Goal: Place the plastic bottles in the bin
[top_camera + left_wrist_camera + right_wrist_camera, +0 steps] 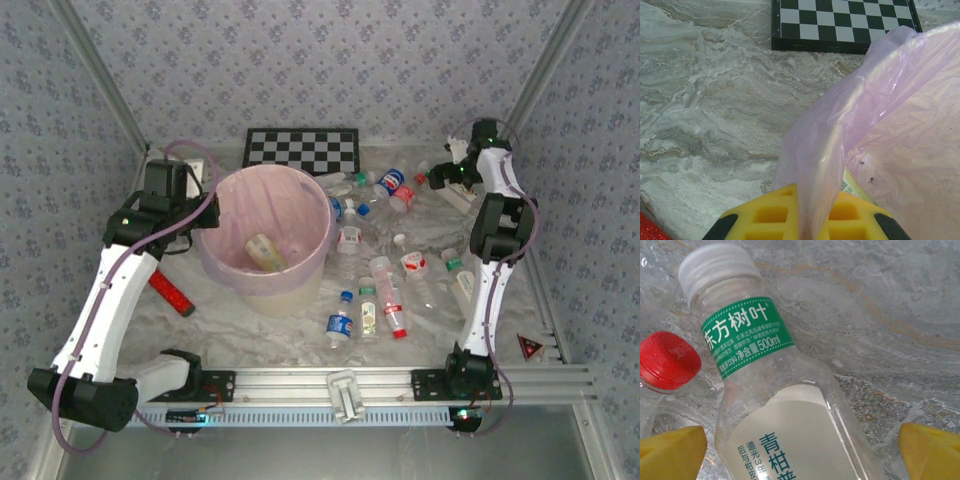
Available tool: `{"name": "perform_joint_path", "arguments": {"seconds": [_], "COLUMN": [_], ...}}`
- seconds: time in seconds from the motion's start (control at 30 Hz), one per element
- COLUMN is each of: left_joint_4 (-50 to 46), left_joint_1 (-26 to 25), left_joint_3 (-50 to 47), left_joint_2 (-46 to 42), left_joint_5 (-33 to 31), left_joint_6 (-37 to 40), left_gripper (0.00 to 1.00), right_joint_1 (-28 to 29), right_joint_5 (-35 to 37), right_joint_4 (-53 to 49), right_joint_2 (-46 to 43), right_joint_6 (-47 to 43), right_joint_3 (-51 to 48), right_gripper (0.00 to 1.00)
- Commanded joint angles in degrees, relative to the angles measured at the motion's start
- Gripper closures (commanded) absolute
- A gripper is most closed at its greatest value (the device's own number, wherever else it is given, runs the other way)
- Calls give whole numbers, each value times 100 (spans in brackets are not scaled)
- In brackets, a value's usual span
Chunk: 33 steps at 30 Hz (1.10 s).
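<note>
Lying scattered on the marble tabletop (300, 345) right of the bin (268, 296), the plastic bottles (385, 290) are clear with coloured caps; one pale bottle (265, 250) lies inside the bin. A white-capped bottle (785, 405) with a green neck band sits between the right gripper's (801, 452) wide-spread fingers. The left gripper (812, 220) is closed, apparently pinching the pink liner (880, 125).

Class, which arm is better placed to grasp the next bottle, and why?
Right. The right gripper, open, straddles a white-capped bottle; the left gripper is shut on the bin liner.
</note>
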Motion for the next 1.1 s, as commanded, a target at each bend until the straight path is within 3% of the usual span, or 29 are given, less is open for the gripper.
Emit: {"name": "perform_joint_path", "arguments": {"seconds": [0.0, 0.3, 0.4, 0.53, 0.8, 1.07], "left_joint_4": [475, 456, 518, 523, 501, 445], "left_joint_1": [19, 38, 43, 39, 39, 35], "left_joint_3": [33, 83, 42, 50, 31, 68], "left_joint_2": [-163, -123, -121, -116, -179, 39], "left_joint_5": [391, 442, 478, 505, 735, 978], "left_joint_6": [-216, -214, -252, -247, -273, -98], "left_gripper": [100, 100, 100, 100, 100, 100], "right_joint_1": [-44, -86, -105, -121, -49, 1027], "right_joint_5": [-154, 304, 387, 476, 293, -510], "right_joint_4": [-221, 47, 31, 14, 110, 227], "right_joint_2": [72, -213, -384, -837, -2536, -4419], "right_joint_6": [-69, 14, 160, 407, 1541, 2768], "right_joint_3": [69, -368, -399, -556, -1319, -1984], "right_gripper": [4, 29, 43, 51, 52, 59]}}
